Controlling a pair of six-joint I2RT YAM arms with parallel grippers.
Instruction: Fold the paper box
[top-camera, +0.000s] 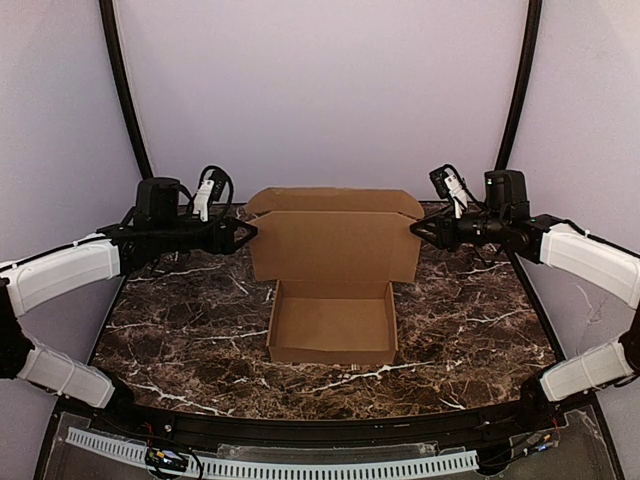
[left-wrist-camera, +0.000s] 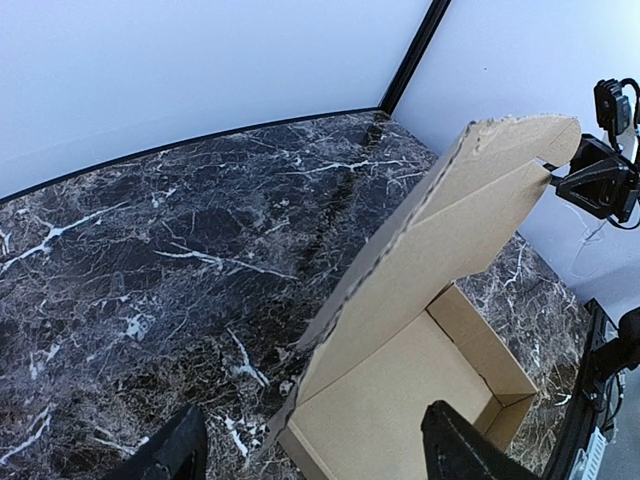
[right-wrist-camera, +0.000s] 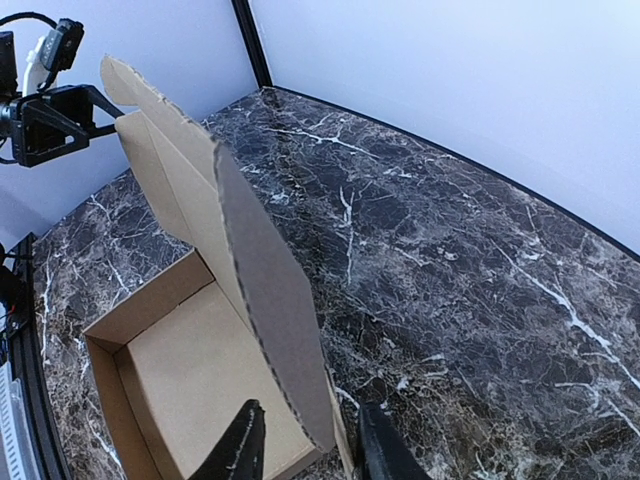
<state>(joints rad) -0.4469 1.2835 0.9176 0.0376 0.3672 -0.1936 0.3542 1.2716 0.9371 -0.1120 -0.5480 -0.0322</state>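
straddling flap (right-wrist-camera: 265, 290) of paper box (top-camera: 333, 322) | right gripper (right-wrist-camera: 308, 440), grip unclear | left gripper (left-wrist-camera: 315, 420) released

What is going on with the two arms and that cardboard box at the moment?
Two robot arms are folding the paper box on the marble table. Its tray is already formed and the lid stands upright behind it. The left gripper is at the lid's left edge with its fingers wide open. The right gripper straddles the lid's right side flap, though I cannot tell whether it is pinching it.
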